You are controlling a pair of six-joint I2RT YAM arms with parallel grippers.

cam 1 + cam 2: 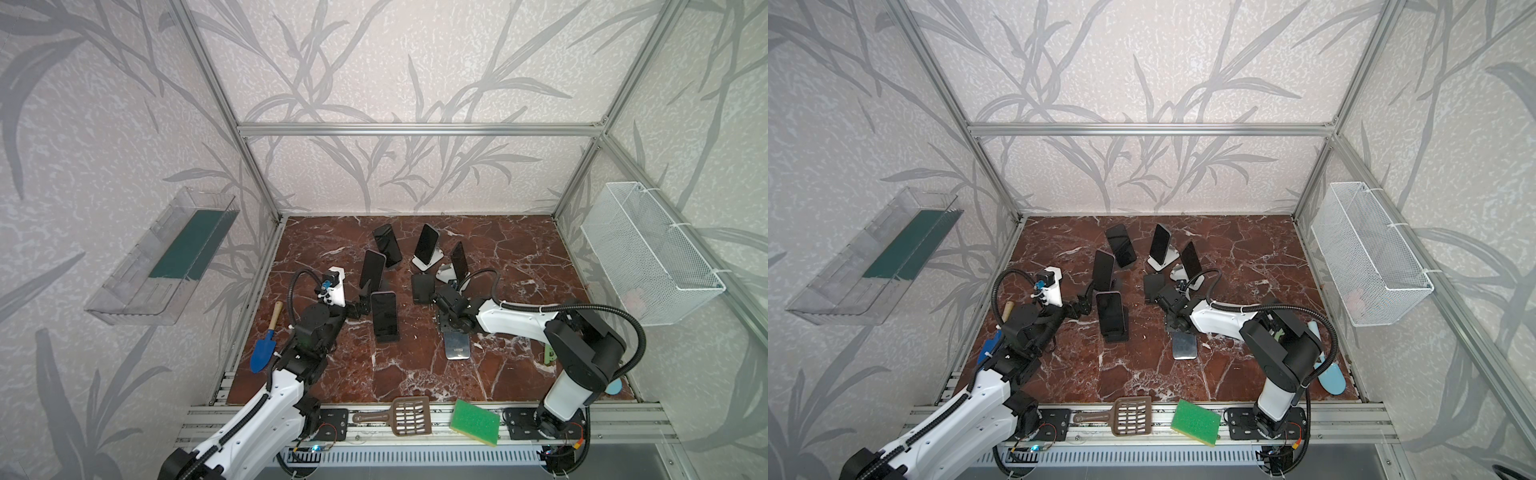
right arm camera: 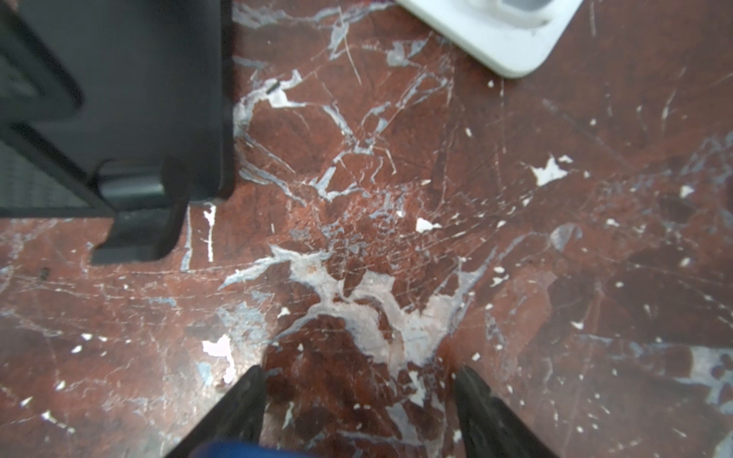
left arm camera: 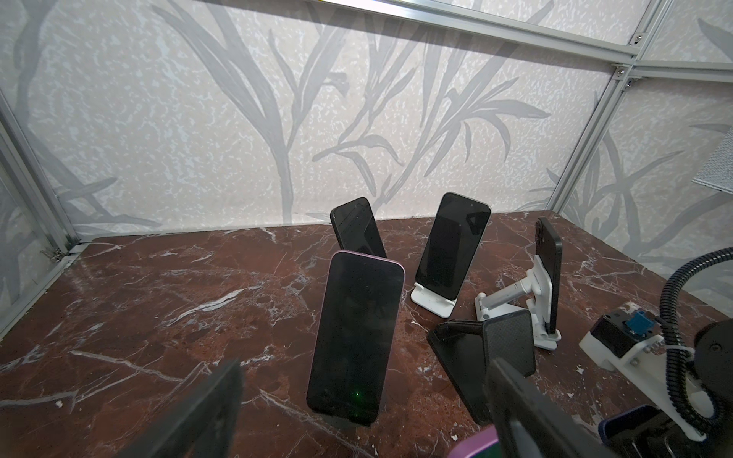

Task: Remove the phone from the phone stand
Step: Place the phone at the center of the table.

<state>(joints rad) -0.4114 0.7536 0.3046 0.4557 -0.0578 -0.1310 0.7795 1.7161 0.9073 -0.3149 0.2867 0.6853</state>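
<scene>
You're holding the left gripper wide open and empty, facing the pink-edged phone; centre its edges before closing. Near that phone, the right gripper is showing parted jaws, grip unclear.

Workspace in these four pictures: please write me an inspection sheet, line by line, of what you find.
Surface: red marble table, scratched, white chips.
Job's things: five upright phones on stands; blue-edged phone propped up; one black stand empty.
Clutter: blue trowel at left edge; brown scoop, green sponge on front rail.
Grippers: left gripper open, fingers wide before purple-edged phone; right gripper fingers apart over marble, grip unclear.
Cables: black ribbed hose on each arm.
Surroundings: clear tray, white wire basket on leaf-papered walls.
</scene>
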